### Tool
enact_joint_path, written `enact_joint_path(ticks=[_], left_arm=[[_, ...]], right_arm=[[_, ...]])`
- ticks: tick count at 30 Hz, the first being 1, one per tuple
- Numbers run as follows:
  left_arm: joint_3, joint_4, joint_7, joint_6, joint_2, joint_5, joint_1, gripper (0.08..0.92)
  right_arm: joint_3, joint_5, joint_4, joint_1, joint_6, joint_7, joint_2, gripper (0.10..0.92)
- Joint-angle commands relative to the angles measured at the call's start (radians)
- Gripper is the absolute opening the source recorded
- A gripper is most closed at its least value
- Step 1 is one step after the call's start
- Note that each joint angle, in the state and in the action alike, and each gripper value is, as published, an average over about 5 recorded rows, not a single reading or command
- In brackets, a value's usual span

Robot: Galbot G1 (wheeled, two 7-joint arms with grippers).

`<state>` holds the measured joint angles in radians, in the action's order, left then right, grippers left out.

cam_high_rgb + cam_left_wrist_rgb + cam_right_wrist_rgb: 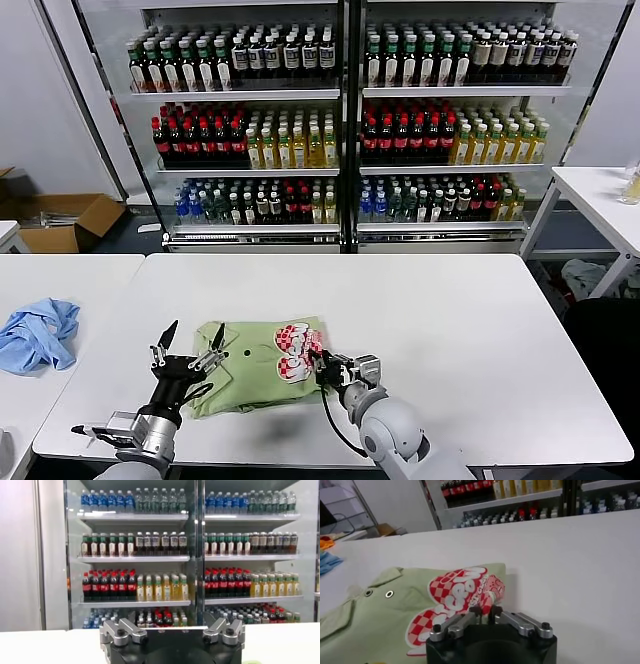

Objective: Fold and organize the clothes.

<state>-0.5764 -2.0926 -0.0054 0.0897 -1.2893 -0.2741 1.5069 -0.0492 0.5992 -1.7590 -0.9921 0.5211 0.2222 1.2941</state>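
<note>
The light green shirt [250,378] lies folded near the front edge of the white table [470,340], collar to the left. Its red-and-white checkered heart print [292,351] faces up at the right end. My right gripper [322,368] sits low at the shirt's right edge by the print. In the right wrist view my right gripper [483,611] has its fingers closing on the fabric at the edge of the print [455,592]. My left gripper [190,345] is open and empty, raised over the shirt's left end, fingers pointing up and away. Its wrist view sees only a sliver of the shirt.
A crumpled light blue garment [38,333] lies on the neighbouring table at the left. Drink coolers [345,120] full of bottles stand behind the table. A cardboard box [65,222] is on the floor at the left, and another white table [600,200] is at the right.
</note>
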Motion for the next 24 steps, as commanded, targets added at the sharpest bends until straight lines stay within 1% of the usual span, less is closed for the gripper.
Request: enact_joint_path(ticks=[1, 2, 5, 8, 11, 15, 19, 21, 24], left_arm=[[0.0, 0.025, 0.002, -0.077, 0.01, 0.08, 0.002, 0.823], [0.0, 0.032, 0.001, -0.092, 0.012, 0.101, 0.001, 0.823], [0.001, 0.053, -0.001, -0.128, 0.015, 0.157, -0.006, 0.823], [0.007, 0.083, 0.009, -0.168, 0.016, 0.224, -0.017, 0.823], [0.019, 0.124, 0.023, -0.2, 0.014, 0.293, -0.032, 0.823], [0.041, 0.163, 0.048, -0.226, 0.009, 0.321, -0.052, 0.822], [0.055, 0.203, 0.09, -0.296, 0.008, 0.363, -0.061, 0.823], [0.064, 0.211, 0.083, -0.311, 0.008, 0.38, -0.065, 0.823], [0.064, 0.207, 0.068, -0.326, 0.005, 0.4, -0.072, 0.823]], right_arm=[[0.102, 0.003, -0.158, -0.042, 0.013, 0.001, -0.069, 0.18], [0.133, 0.003, -0.195, -0.061, 0.026, -0.003, -0.093, 0.156], [0.232, 0.005, -0.28, -0.13, 0.054, -0.029, -0.177, 0.119], [0.334, 0.003, -0.315, -0.201, 0.058, -0.077, -0.26, 0.119], [0.43, -0.018, -0.314, -0.259, 0.057, -0.139, -0.305, 0.119], [0.492, -0.067, -0.277, -0.291, 0.037, -0.222, -0.298, 0.119], [0.451, -0.167, -0.191, -0.274, -0.065, -0.298, -0.257, 0.119], [0.425, -0.207, -0.16, -0.265, -0.097, -0.299, -0.237, 0.119], [0.413, -0.207, -0.153, -0.262, -0.128, -0.286, -0.222, 0.119]])
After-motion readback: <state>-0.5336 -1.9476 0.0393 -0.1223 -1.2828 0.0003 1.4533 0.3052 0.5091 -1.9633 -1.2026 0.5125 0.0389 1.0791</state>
